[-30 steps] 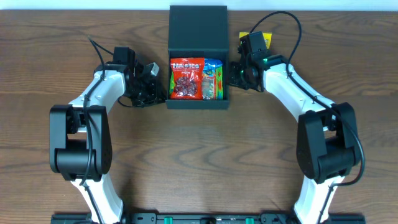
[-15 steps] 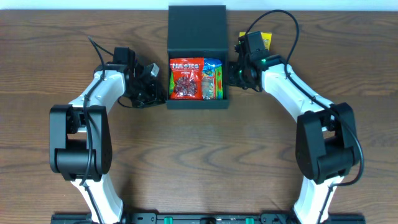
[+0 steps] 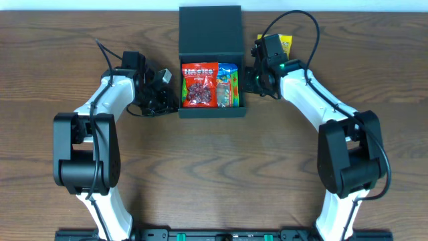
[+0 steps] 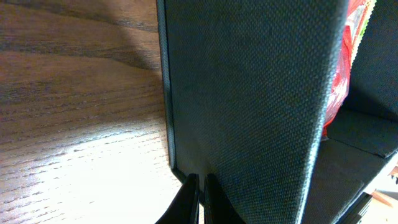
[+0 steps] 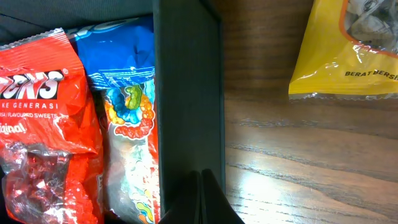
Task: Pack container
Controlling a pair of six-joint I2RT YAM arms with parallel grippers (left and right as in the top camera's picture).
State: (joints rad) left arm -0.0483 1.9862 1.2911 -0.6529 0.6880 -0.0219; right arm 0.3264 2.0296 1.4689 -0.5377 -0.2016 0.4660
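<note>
We see the container [image 3: 212, 112] at the far middle of the wood-grain tabletop [image 3: 214, 167]; it is a dark teal-black, roughly square box with matte walls, and its flat hinged lid [image 3: 210, 31] stands open on the far side. Two glossy, crinkled packets lie inside, side by side: a red packet [image 3: 200, 85] on the left and a blue packet [image 3: 229, 84] printed with coloured sweets on the right, against the right wall. Our left hand [image 4: 200, 186] is closed, its two thin dark fingers pressed together right at the outer face of the left wall, where a cloth-like weave shows clearly; our right hand [image 5: 205, 186] is closed too, fingers together over the narrow flat rim of the right wall; whether either touches the wall we cannot tell. A shiny yellow packet [image 5: 348, 50] lies flat on the tabletop to the right of the container, apart from it.
</note>
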